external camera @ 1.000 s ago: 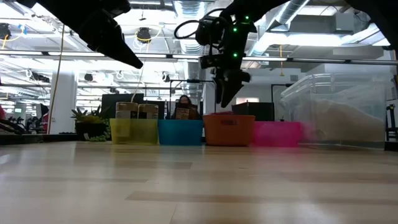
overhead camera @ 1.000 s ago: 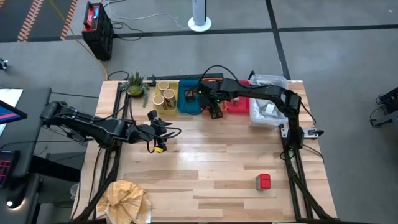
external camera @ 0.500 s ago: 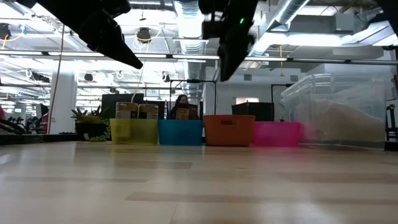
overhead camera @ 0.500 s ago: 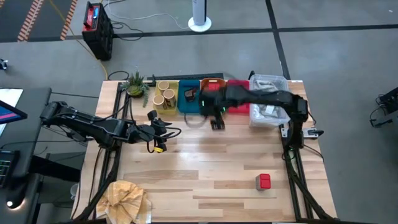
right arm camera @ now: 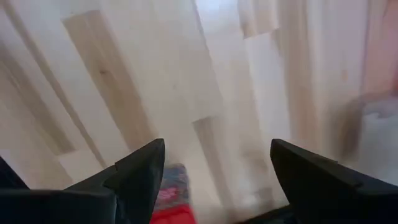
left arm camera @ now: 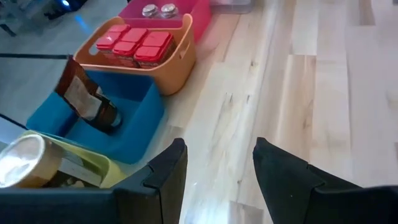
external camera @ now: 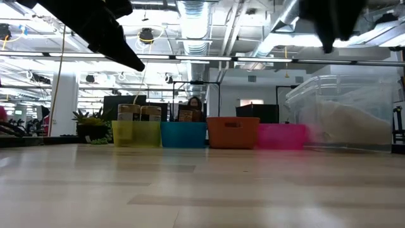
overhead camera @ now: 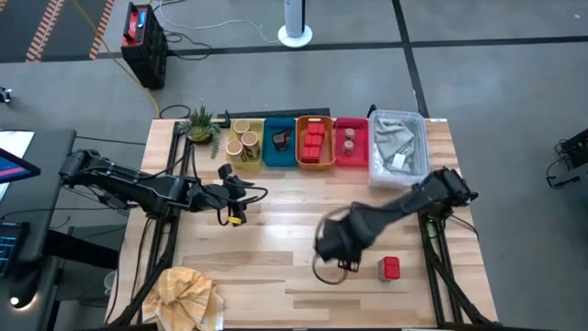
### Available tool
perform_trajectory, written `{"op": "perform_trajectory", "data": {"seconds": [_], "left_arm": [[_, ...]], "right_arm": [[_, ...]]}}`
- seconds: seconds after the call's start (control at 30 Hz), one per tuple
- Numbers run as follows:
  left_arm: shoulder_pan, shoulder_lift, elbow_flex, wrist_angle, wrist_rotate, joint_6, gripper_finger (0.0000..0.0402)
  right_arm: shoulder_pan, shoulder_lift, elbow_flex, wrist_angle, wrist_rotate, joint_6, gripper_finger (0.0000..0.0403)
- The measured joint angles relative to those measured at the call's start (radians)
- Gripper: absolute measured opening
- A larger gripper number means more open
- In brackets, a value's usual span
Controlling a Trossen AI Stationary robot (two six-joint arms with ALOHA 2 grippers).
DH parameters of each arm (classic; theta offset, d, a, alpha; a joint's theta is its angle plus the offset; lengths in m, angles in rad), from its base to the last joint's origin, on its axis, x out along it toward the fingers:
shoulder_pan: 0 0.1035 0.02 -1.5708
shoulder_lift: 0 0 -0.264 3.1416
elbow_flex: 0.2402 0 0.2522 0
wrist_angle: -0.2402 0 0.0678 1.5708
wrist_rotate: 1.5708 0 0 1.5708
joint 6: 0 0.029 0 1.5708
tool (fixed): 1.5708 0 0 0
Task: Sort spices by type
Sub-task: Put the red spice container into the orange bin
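A potted plant [overhead camera: 199, 122] and crumpled cloth [overhead camera: 186, 292] sit at the bench [overhead camera: 276, 248] edges; one red pack [overhead camera: 390, 268] lies alone on open wood just beside the right gripper [overhead camera: 338, 259], fingers spread, nothing between; left gripper [overhead camera: 241, 195] empty, fingers parted; other red packs [overhead camera: 314, 142] fill the orange tray [overhead camera: 314, 165].

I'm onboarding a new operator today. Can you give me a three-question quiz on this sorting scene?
1. True or false: the orange tray holds red packs.
2. Which claw is nearest the lone red pack on the table? A) left B) right
3. Fill in: the dark-tan packet sits in the ___ tray.

Key: 1 true; 2 B, the right claw, jaws open; 3 blue.
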Motion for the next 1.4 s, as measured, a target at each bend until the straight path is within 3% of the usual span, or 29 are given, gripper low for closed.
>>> {"op": "perform_trajectory", "data": {"seconds": [0.2,0.43,0.63,0.8,1.13,1.4], "left_arm": [[-0.001,0.0,0.0,-0.001,0.048,-0.008,0.0173],[-0.011,0.0,0.0,-0.011,0.05,-0.026,0.0173],[-0.013,0.0,0.0,-0.014,0.05,-0.029,0.0173],[-0.013,0.0,0.0,-0.014,0.049,-0.016,0.0173],[-0.013,0.0,0.0,-0.017,0.049,-0.016,0.0173],[-0.013,0.0,0.0,-0.021,0.049,-0.017,0.0173]], "right_arm": [[0.125,-0.135,-0.214,0.028,-0.008,0.38,0.0327],[0.269,-0.339,-0.49,0.256,-0.067,0.897,0.033],[0.366,-0.377,-0.603,0.367,-0.091,1.155,0.0365],[0.392,-0.364,-0.61,0.376,-0.126,1.234,0.0396],[0.379,-0.29,-0.649,0.413,-0.18,1.216,0.0397],[0.346,-0.246,-0.65,0.459,-0.213,1.114,0.0352]]}}
